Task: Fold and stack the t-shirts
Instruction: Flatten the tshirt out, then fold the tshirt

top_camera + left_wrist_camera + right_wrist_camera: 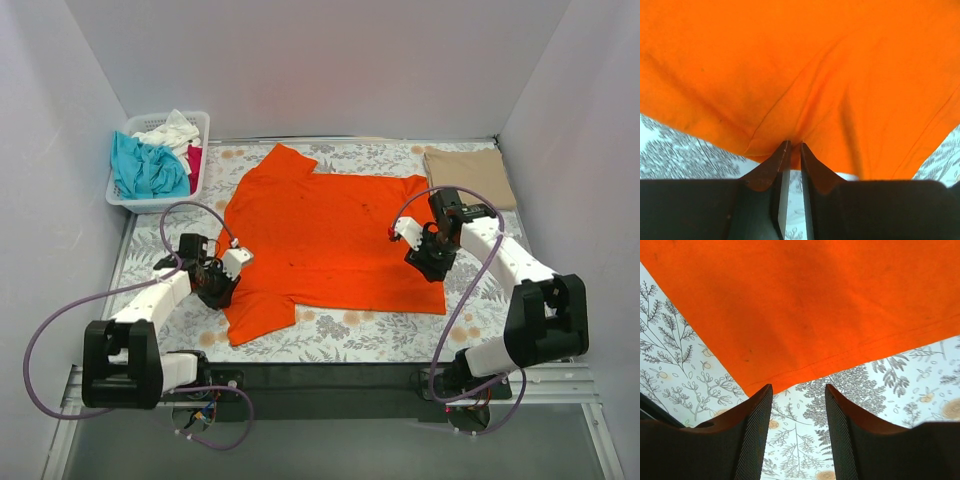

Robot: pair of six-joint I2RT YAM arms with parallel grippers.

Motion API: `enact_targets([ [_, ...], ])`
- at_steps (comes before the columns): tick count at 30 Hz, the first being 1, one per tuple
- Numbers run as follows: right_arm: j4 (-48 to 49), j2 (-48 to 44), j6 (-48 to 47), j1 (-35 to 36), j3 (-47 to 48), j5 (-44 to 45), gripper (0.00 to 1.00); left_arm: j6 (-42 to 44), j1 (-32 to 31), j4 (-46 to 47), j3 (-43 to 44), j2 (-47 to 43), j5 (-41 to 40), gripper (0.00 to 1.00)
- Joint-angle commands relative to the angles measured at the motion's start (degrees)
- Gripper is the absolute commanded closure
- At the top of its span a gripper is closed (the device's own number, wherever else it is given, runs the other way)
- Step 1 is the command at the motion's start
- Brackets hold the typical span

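Two grippers are stationed at the flat-spread orange t-shirt [335,235]: its left edge is clamped by the left gripper [794,145], judged ready for folding over; at its right hem the right gripper [799,390] is poised, jaws apart, nothing gripped

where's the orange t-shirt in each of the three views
top external: the orange t-shirt lies spread flat mid-table, between the two arms.
left wrist: the shirt fills the upper picture, its edge pinched at the tips of the left gripper.
right wrist: the shirt covers the top, its hem corner just above the open right gripper.
shared landmark: the floral table cover under it.
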Motion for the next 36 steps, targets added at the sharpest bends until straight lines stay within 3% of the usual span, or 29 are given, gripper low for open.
enact_targets([
  [1, -1.23, 4.01, 1.93, -0.4, 2.68, -1.77, 0.55, 4.67, -0.92, -7.2, -4.07, -6.35, -3.52, 0.85],
  [6, 0.97, 9.45, 4.39, -0.84, 7.17, -2.65, 0.57, 12.39, -1.01, -17.54, 0.65, -10.77, -0.02, 0.89],
  [9, 1.23, 11.93, 5.19, -0.84, 10.07, -3.44, 0.57, 11.19, -1.01, -20.91, 5.85, -9.37, 2.8, 0.88],
  [12, 2.02, 13.68, 6.15, -0.93, 12.17, -3.61, 0.57, 5.84, -1.01, -15.66, 11.2, -6.65, 4.82, 0.84],
  [13, 2.2, 14.21, 6.5, -0.84, 12.62, -3.7, 0.57, 3.21, -1.01, -9.98, 12.27, -5.07, 4.39, 0.82],
  [18, 2.99, 18.25, 8.35, -0.84, 14.21, -3.97, 0.58, -4.46, -1.01, -0.54, 19.04, 10.46, 1.05, 0.8],
  [25, 5.1, 23.27, 9.5, -0.66, 14.3, -5.02, 0.59, -1.48, -1.01, 2.56, 12.46, 12.97, -3.26, 0.81],
  [36, 6.51, 21.96, 8.71, 3.38, 6.74, -5.99, 0.58, 0.89, -0.92, -4.82, -1.34, 0.05, -6.69, 0.82],
])
